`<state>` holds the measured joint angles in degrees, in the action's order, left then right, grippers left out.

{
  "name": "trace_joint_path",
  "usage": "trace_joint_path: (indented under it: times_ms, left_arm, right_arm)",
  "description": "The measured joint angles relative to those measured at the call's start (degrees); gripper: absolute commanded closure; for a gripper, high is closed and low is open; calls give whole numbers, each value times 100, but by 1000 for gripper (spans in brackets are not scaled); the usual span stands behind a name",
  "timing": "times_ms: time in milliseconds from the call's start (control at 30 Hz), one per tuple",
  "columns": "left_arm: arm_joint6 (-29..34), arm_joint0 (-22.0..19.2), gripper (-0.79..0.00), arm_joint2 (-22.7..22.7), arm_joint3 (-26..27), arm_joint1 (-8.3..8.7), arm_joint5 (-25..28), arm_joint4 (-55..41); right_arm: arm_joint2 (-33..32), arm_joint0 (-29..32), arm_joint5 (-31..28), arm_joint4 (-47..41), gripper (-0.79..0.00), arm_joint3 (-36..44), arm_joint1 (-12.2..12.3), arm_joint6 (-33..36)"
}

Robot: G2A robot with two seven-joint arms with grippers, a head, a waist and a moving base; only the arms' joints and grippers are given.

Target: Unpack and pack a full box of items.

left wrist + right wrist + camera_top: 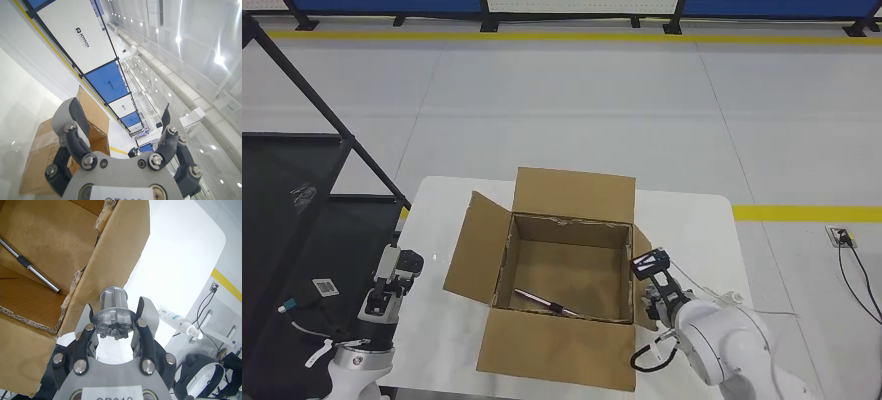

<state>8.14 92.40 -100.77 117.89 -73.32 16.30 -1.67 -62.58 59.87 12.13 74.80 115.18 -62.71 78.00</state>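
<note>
An open cardboard box (562,345) stands in the middle of the white table (692,225), flaps folded out. A slim metal rod (547,302) with a black band lies on the box floor (32,266). My right gripper (115,308) is just outside the box's right flap (117,247), shut on a grey ribbed metal cylinder (113,303) held by its flanged end. In the top view that gripper (654,275) sits beside the box's right wall. My left gripper (121,107) is open and holds nothing, tilted upward to the left of the box (37,144), near the table's left edge (397,268).
A white bottle (175,318) lies on the table right of my right gripper. A black-framed stand (302,190) sits left of the table. Cables and a floor socket (839,237) are off to the right. Floor shows behind the box.
</note>
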Motion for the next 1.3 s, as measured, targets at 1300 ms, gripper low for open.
trace_joint_path:
  times_ms: [1300]
  left_arm:
    - [0, 0, -785, 0, 0, 0, 0, 0]
  right_arm:
    - [-1740, 901, 616, 206, 0, -1343, -44, 767]
